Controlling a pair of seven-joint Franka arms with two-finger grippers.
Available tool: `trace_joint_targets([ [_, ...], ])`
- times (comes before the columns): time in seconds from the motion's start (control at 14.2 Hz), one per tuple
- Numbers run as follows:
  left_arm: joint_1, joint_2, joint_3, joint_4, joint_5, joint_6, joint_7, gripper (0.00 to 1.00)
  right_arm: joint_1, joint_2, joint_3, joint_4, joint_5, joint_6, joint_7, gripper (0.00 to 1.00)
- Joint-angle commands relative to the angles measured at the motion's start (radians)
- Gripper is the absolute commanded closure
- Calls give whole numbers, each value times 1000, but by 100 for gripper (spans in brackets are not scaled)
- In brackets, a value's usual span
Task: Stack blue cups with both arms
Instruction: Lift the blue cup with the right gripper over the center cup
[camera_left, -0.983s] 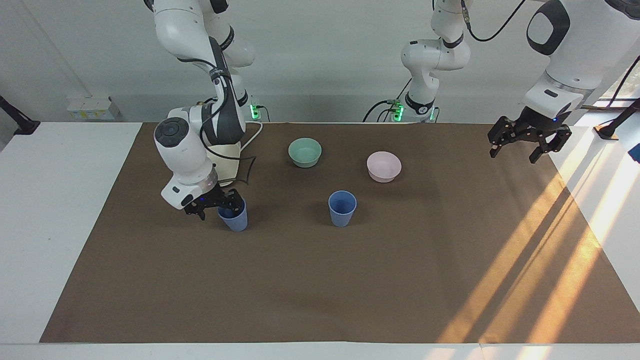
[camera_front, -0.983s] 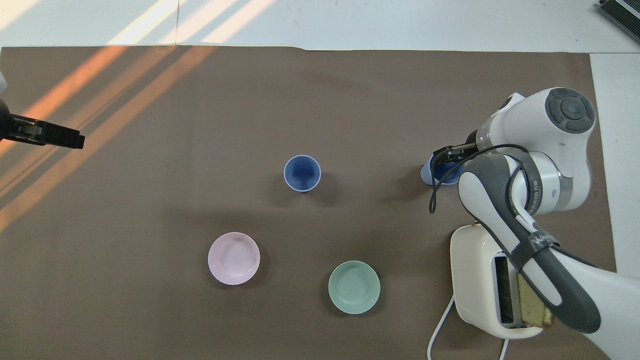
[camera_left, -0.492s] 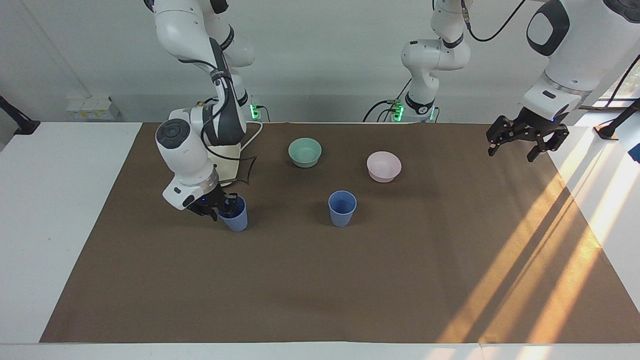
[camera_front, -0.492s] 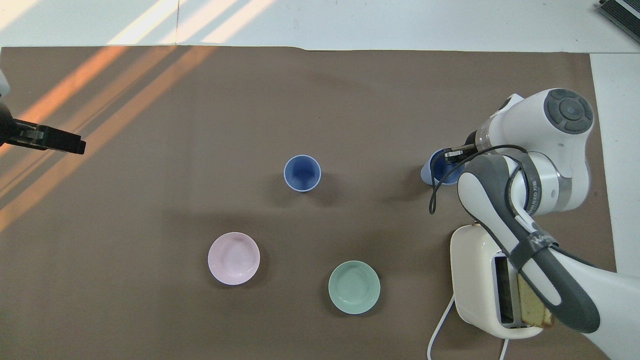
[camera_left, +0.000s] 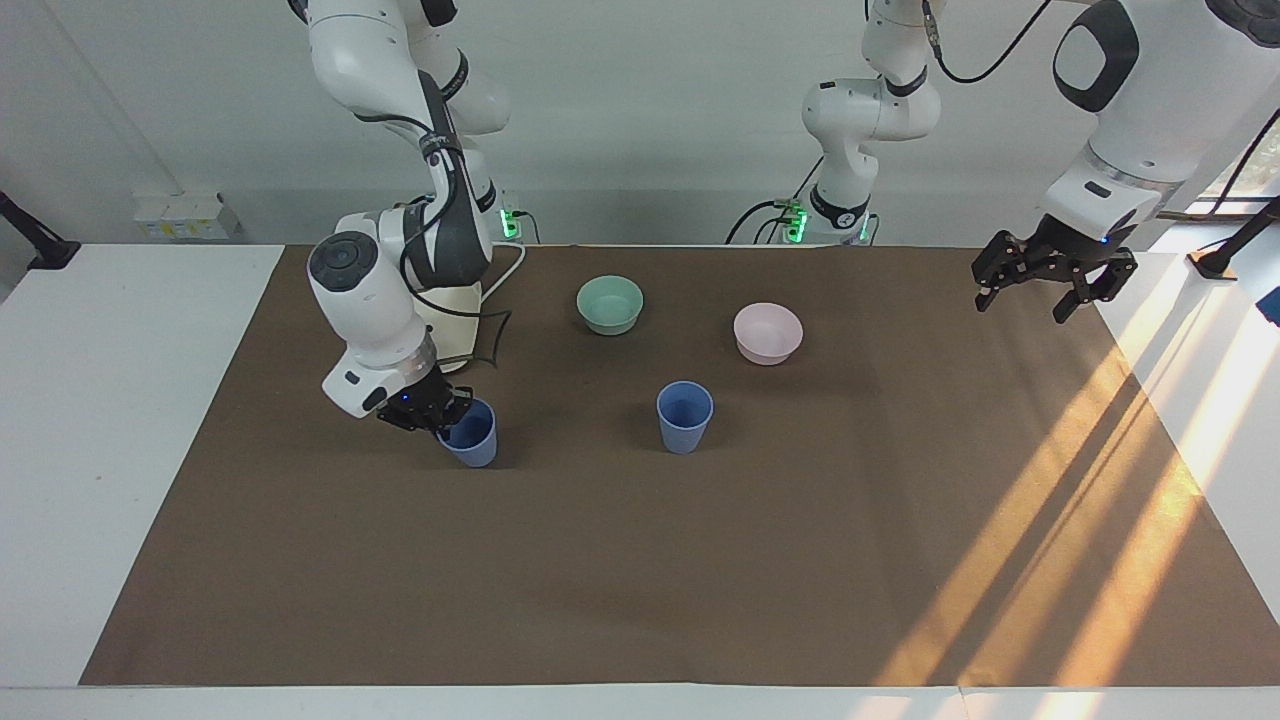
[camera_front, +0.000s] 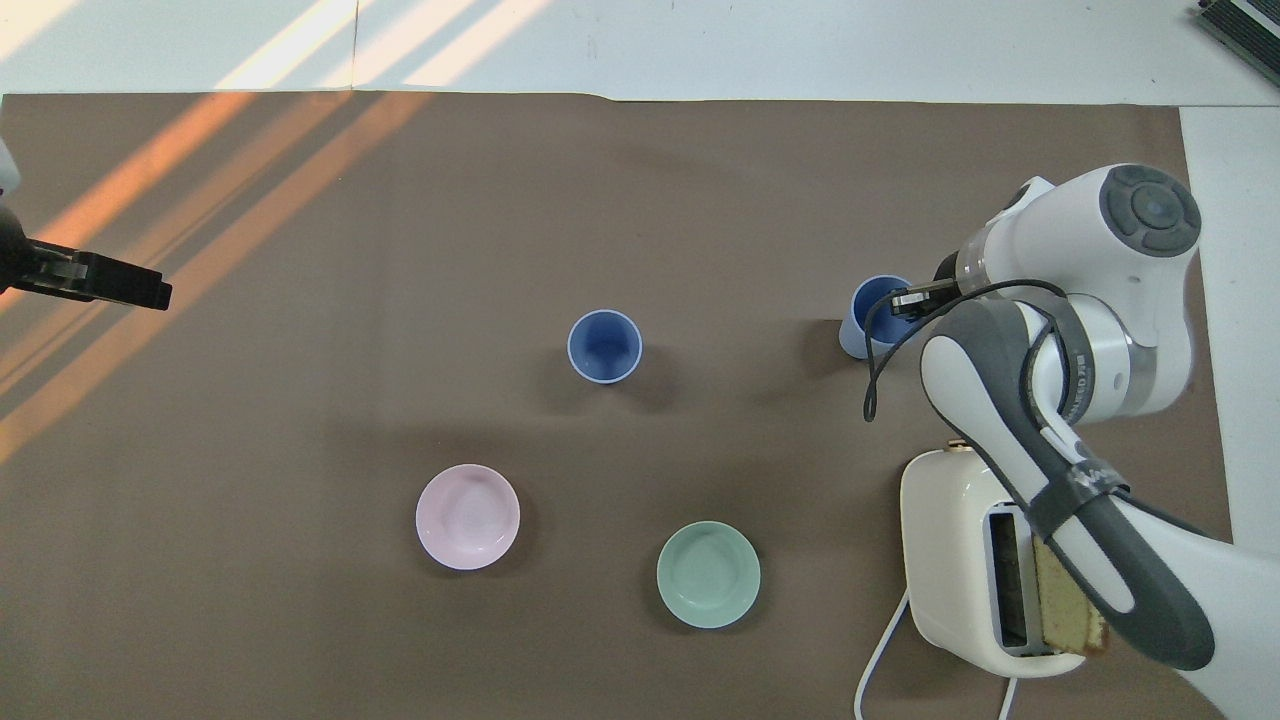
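Right gripper (camera_left: 432, 412) clamped, jaws pinching the rim, on the tilted cup (camera_left: 470, 434) toward the right arm's edge of the tabletop, second cup (camera_left: 684, 416) upright mid-tabletop, well apart; left gripper (camera_left: 1045, 275) waiting, jaws spread and empty, over the left arm's edge.

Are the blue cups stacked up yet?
Not yet. The right gripper has its fingers on the rim of one blue cup, tilted. The other blue cup stands alone mid-table, untouched. The left gripper waits, open, over its end of the table. Carrying and stacking remain.
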Motion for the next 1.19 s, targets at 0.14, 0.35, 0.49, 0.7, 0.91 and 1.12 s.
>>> trace_joint_targets([
  [0.14,8,6,-5,17,17,-13,16,0,37,23,6,273,151,-227,281,100],
  [0.35,8,6,-5,17,17,-16,13,0,119,40,4,320,91,-241,374,100],
  [0.49,8,6,-5,17,15,-13,13,0,192,47,0,340,54,-240,443,100],
  [0.7,8,6,-5,17,15,-11,11,0,257,115,-1,499,27,-331,566,100],
  [0.91,7,6,-5,17,15,-9,10,0,303,149,7,566,28,-339,678,100],
  [1.12,7,6,-5,17,17,-8,10,0,373,164,6,561,25,-309,754,100],
])
